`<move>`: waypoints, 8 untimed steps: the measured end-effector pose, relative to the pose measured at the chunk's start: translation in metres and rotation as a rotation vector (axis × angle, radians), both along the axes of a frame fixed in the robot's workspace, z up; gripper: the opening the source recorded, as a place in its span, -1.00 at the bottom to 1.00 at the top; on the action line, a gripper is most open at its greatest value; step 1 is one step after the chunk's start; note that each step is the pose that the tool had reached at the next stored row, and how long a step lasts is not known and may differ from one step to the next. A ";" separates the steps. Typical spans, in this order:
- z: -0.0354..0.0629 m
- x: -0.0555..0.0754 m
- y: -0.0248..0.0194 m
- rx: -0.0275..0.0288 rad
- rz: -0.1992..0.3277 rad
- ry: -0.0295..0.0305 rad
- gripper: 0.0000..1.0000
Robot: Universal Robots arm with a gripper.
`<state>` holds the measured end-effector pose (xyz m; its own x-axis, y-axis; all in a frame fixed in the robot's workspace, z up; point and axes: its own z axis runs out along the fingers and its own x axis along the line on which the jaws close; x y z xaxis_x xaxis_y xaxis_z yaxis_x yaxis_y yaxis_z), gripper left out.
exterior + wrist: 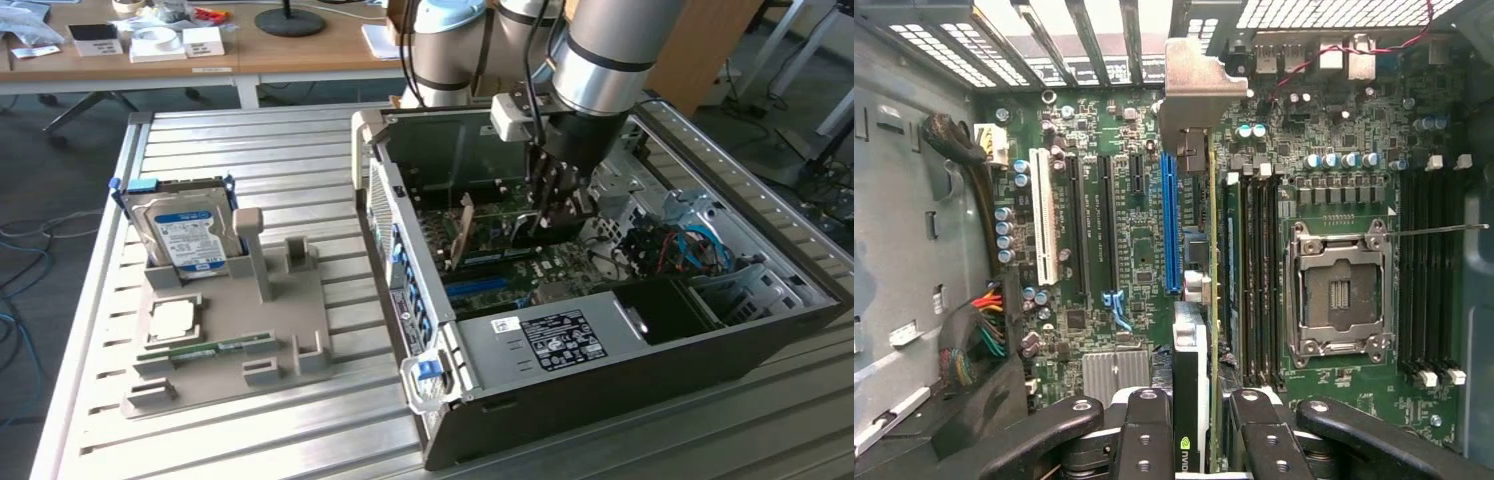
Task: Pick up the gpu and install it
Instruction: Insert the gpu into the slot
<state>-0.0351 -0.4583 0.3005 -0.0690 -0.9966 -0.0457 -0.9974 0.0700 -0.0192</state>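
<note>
**A:** What is nearest?

**B:** The gripper (1204,445). It has two matte black fingers (1149,435), dotted with small round screw holes. They are drawn in partway and clamp the gpu (1192,385) from both sides.

**A:** Where is the gpu?

**B:** It stands on edge, thin as a blade, over the green motherboard (1124,250), just beside one long blue slot (1171,220). I cannot tell whether it is seated. Its one pale, bent metal bracket (1199,95) faces a slotted rear wall.

**A:** And farther off?

**B:** One white slot (1040,215) and one square, steel-framed processor socket (1339,290). In the exterior view, the open dark computer case (601,350) lies on a ribbed metal table (267,150). At that view's left, one blue-labelled silver hard drive (187,235) stands in a grey holder (287,320).
</note>
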 end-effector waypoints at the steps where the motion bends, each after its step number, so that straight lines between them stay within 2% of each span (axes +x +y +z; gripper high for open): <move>1: -0.0006 0.000 0.0000 -0.0001 0.000 -0.0003 -0.47; 5: -0.0025 0.000 0.0000 -0.0002 0.000 -0.0041 -0.47; 8: -0.0027 0.000 0.0000 -0.0002 0.000 -0.0042 -0.47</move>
